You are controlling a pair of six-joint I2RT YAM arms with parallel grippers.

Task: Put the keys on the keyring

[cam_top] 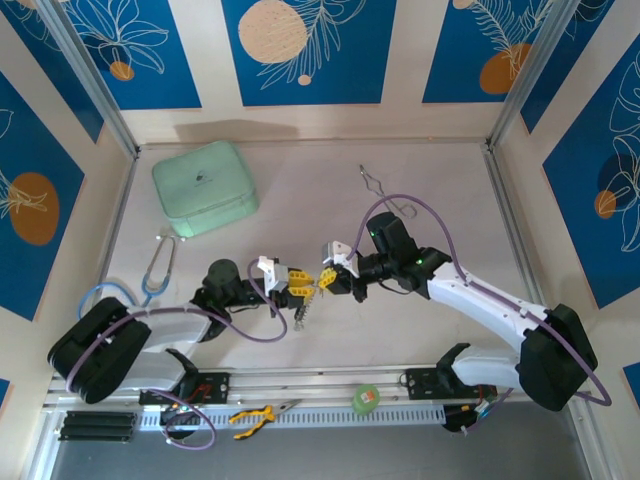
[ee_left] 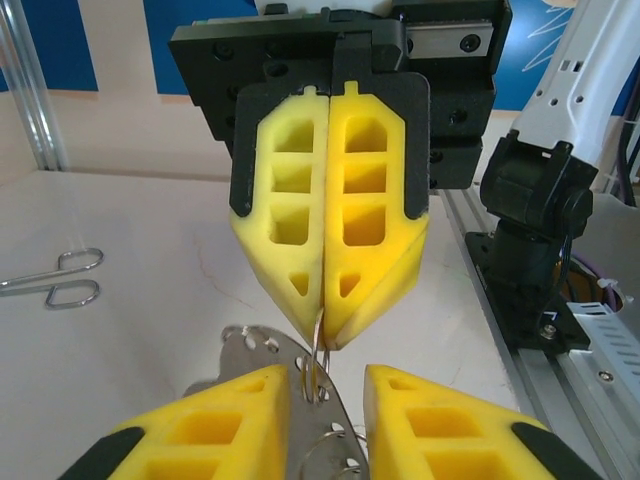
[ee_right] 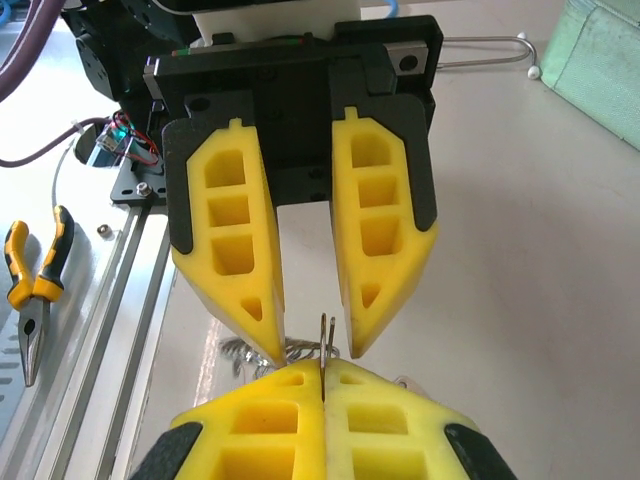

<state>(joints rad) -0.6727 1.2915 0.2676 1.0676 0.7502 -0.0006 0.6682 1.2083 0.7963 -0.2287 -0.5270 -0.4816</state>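
The right gripper [ee_right: 323,368] is seen with its yellow fingers [ee_right: 250,425] pressed together, and a thin wire of the keyring [ee_right: 326,335] is pinched upright between their tips. It is met tip to tip by the left gripper [ee_right: 308,345], whose fingers [ee_right: 225,250] are spread apart. The ring wire stands in the gap between them, and whether either finger touches it cannot be told.

From the left wrist, a flat silvery piece [ee_left: 262,348] with small holes is seen just beside the ring wire, between the parted fingertips. Whether it is a key cannot be told.

From above, the two grippers are found over the middle of the table [cam_top: 420,330], somewhat nearer its near edge. A small metal cluster [cam_top: 303,312] is hung just below their tips, too small to be made out.

A mint-green case [cam_top: 205,187] is set by the far left corner and a stethoscope [cam_top: 160,270] along the left edge. Forceps [cam_top: 385,190] are laid toward the far right. Pliers [cam_top: 255,413] and a green tape roll [cam_top: 367,397] are placed at the near edge.
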